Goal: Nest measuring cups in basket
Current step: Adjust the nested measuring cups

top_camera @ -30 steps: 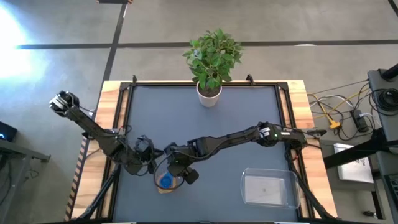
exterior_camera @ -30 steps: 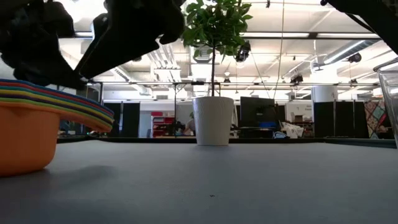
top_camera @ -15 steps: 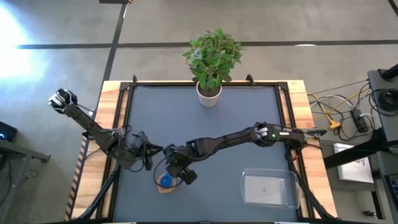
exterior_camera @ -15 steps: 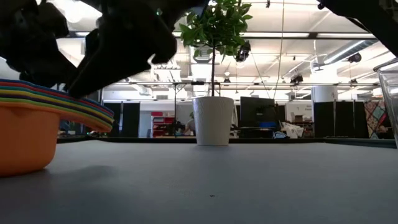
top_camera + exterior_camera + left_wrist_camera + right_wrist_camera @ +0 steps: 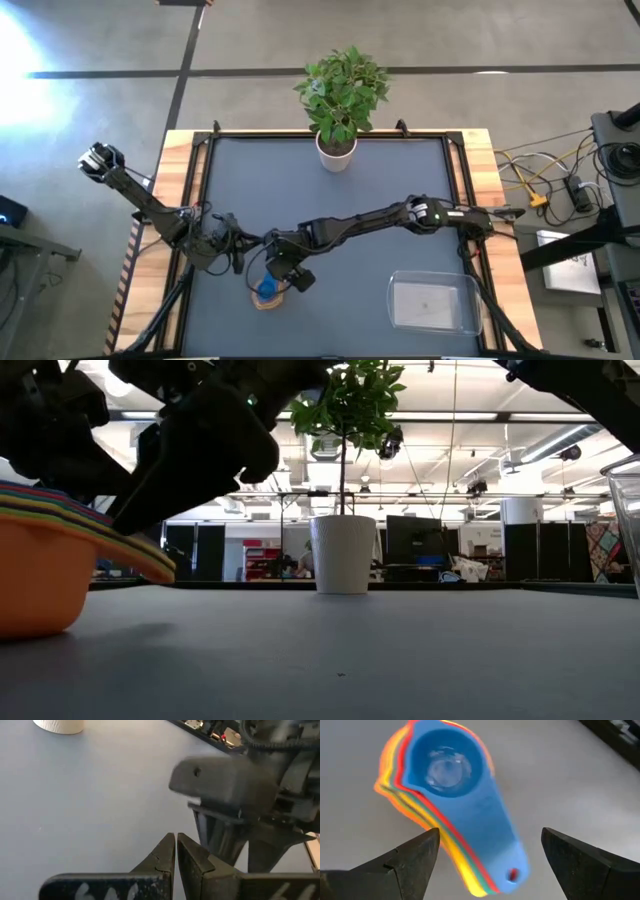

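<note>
nested measuring cups [image 5: 267, 290] (blue topmost), outside basket [image 5: 433, 304]

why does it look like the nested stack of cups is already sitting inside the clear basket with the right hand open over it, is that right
Not quite. The high view shows the nested cups on the bare table, well apart from the clear basket, which holds nothing. The right hand is indeed open over the stack.

Table [image 5: 330, 200]: dark mat top, wooden edges. On it: nested cups [image 5: 267, 291], blue uppermost, directly under the open right pincer [image 5: 285, 277]; clear basket [image 5: 432, 303], well right of that pincer; white pot [image 5: 336, 151], far beyond it.
</note>
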Tool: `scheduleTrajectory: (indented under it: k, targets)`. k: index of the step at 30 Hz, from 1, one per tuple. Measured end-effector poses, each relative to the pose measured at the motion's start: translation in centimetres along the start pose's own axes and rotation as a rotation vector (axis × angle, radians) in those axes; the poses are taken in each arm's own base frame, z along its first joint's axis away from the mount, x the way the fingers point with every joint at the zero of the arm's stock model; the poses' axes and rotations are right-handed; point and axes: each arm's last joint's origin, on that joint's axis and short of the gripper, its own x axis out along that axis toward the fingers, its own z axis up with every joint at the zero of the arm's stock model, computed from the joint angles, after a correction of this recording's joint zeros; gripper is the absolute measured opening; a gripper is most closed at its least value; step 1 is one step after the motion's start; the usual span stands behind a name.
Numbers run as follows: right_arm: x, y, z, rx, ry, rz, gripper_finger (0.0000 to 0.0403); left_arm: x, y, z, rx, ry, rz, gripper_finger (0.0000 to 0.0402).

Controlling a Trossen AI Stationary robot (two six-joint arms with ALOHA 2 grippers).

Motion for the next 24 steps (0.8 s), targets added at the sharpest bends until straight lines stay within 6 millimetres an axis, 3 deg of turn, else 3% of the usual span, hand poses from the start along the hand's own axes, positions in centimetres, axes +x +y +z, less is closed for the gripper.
scheduleTrajectory:
  k: [17,24]
  targets:
    - [0.37,0.47,-0.01,-0.058,-0.008,0.021,0.0341,0.02,-0.14,0.09,-0.017,-0.008,-0.01,0.0001]
    - [0.23,0.75,0.2,-0.076,0.02,-0.012,0.0341,0.13,-0.29,-0.26,-0.119,0.066,-0.051,0.0001]
